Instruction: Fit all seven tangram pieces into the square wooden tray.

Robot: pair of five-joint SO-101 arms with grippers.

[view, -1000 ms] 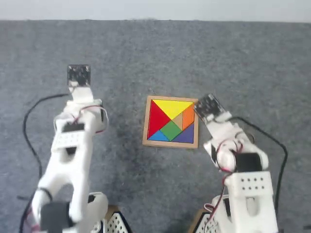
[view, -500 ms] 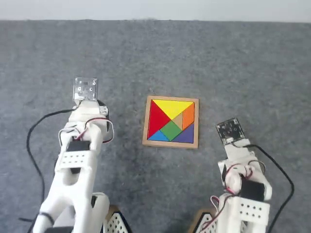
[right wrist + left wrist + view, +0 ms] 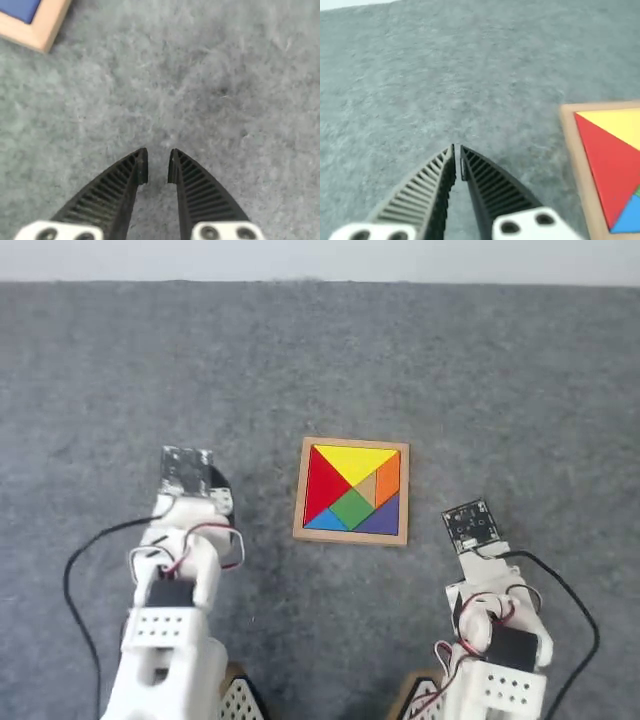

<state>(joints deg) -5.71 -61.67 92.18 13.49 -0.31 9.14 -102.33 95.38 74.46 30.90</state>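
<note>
Hovering empty over carpet (image 3: 300, 360) with left gripper (image 3: 457, 150) pinched shut, right gripper (image 3: 157, 157) barely parted; lying at three and eleven o'clock of these, square wooden tray (image 3: 301, 490) with tangram pieces (image 3: 352, 468) seated flush; judging pieces light, stiff, smooth; best pinched across opposite edges.

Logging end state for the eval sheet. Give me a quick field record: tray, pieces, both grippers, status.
tray: square wooden tray, flat on the grey mat, between the two arms
pieces: seven coloured pieces, all inside the tray, filling the square
left gripper: fingers shut, empty, over bare mat, apart from the tray
right gripper: fingers slightly apart, empty, over bare mat, apart from the tray
status: puzzle looks complete
</note>
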